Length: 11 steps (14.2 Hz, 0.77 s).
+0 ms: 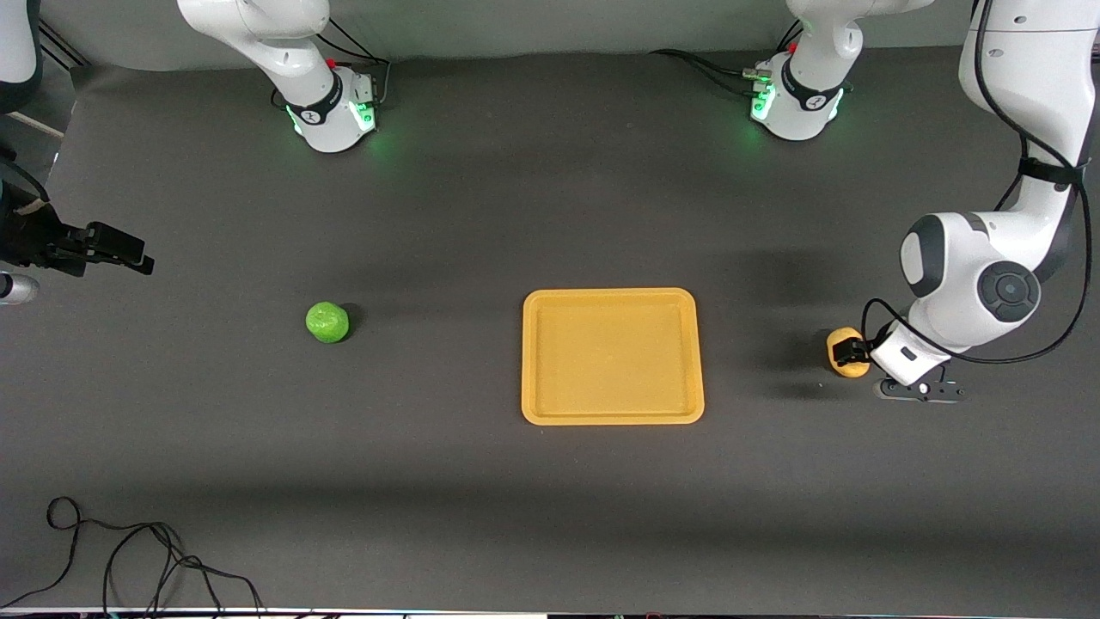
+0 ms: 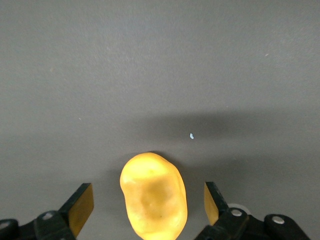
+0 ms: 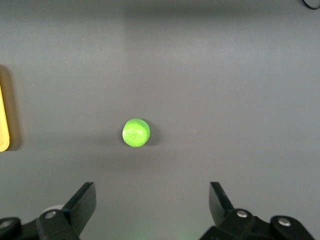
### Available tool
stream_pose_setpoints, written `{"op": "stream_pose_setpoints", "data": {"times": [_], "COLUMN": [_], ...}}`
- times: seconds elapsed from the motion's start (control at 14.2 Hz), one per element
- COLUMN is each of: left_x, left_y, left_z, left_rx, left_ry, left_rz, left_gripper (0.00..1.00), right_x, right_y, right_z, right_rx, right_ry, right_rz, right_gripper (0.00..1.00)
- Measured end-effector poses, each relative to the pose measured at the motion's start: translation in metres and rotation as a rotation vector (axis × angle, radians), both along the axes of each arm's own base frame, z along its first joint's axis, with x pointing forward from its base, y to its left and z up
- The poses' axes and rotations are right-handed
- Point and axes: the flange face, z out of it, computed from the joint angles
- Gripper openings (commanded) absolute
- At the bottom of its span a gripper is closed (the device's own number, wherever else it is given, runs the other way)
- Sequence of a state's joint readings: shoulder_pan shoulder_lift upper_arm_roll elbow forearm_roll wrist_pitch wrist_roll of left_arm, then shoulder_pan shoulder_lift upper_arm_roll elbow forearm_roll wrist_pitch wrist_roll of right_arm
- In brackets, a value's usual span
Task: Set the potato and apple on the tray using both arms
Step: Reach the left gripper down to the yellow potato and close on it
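Grey table, tray [image 1: 612, 356] empty | left gripper [image 2: 145, 207] wide open around potato [image 2: 153, 195], no grip yet | right gripper [image 3: 152, 205] open, high over apple [image 3: 136, 132] | both placements left

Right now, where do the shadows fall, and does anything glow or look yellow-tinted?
Front view: green light from both arm bases spills onto the table; the apple throws a small soft shadow toward the tray. Left wrist view: a broad dim shadow lies past the potato, whose yellow tints the open left hand's fingers.
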<state>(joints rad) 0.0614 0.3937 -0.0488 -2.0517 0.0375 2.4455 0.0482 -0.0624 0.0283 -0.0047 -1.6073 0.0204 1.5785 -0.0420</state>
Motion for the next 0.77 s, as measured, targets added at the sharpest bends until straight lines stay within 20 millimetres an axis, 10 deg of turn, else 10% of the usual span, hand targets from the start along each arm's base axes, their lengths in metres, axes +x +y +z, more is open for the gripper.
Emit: {"op": "stream_pose_setpoints", "data": {"times": [0.21, 0.77], "left_x": [-0.007, -0.009], "left_y": [-0.002, -0.002], "left_z": [-0.019, -0.028], "left_rx": [-0.002, -0.003], "left_ry": [0.026, 0.036], "left_rz": [0.019, 0.024], "left_gripper": [0.95, 0.47], "right_x": [0.0, -0.001], "right_y": [0.0, 0.002], "right_z": [0.001, 0.001], "right_rx": [0.0, 0.0], "right_ry": [0.0, 0.002], "right_rz": [0.0, 0.003], "right_gripper": [1.0, 1.0]}}
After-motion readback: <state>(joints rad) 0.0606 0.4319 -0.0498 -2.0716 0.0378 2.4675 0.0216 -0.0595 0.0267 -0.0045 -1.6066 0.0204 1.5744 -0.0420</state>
